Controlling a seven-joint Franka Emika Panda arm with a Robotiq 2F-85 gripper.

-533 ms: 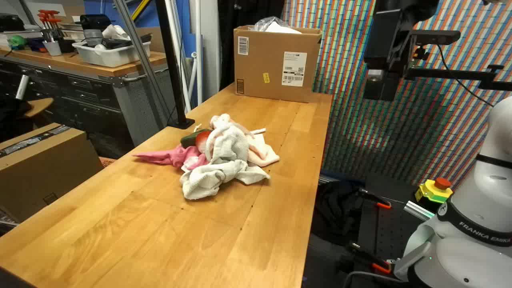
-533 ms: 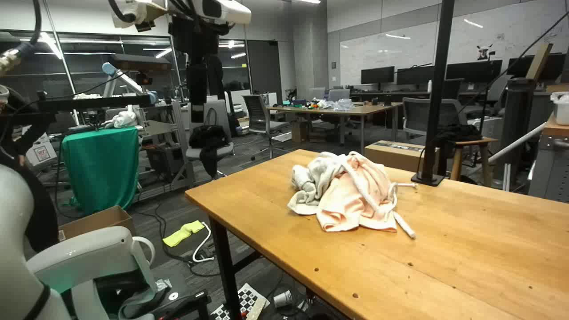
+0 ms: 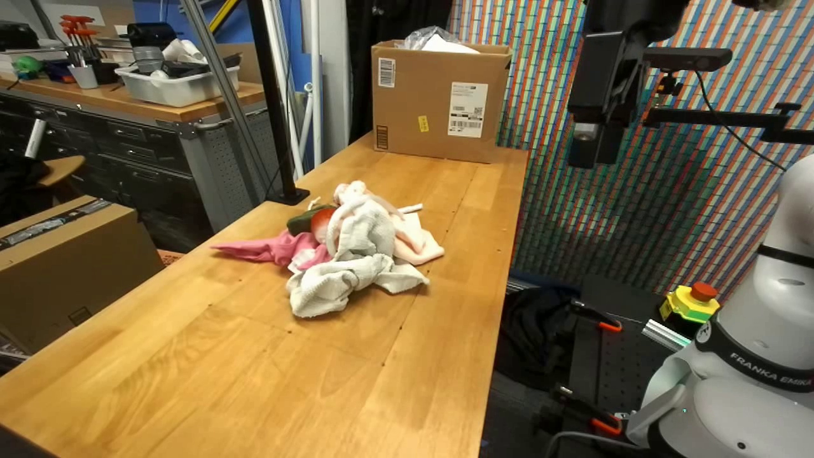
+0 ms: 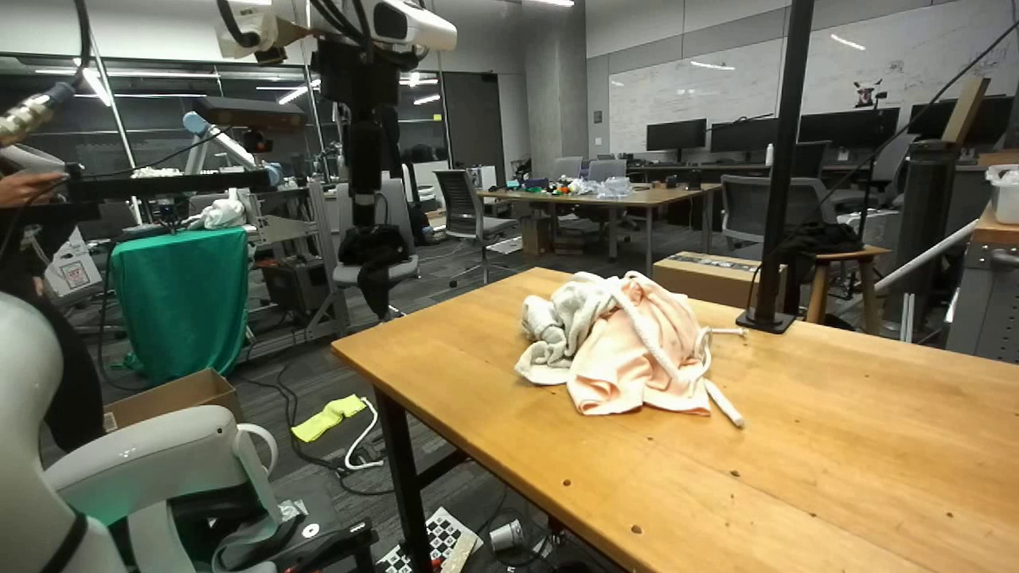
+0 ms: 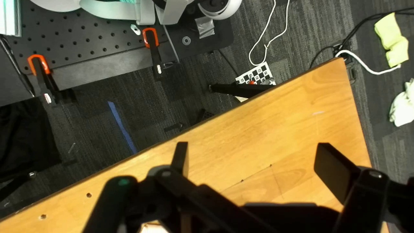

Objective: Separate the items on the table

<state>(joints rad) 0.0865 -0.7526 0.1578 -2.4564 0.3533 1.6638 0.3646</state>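
Note:
A tangled pile of items lies on the wooden table (image 3: 254, 375). It holds a whitish towel (image 3: 346, 280), a pale peach cloth (image 4: 617, 374), a bright pink cloth (image 3: 273, 248) and a red ball toy (image 3: 321, 222) beside a dark green piece (image 3: 301, 221). A white rope (image 4: 649, 338) drapes over the peach cloth, one end resting on the wood. How the pieces overlap underneath is hidden. My gripper (image 5: 253, 145) is open, its fingers wide apart with only table showing between them. In both exterior views the gripper (image 3: 595, 156) hangs high, well apart from the pile.
A cardboard box (image 3: 439, 102) stands at the table's far end. A black post (image 4: 776, 199) rises from the edge behind the pile. A camera bar (image 3: 718, 117) shows near the arm. A person's hand (image 4: 28, 187) appears at the left edge.
My gripper has shifted slightly down and toward the table, leftward in an exterior view and rightward in an exterior view. The pile has not moved. A person's hand has come into sight.

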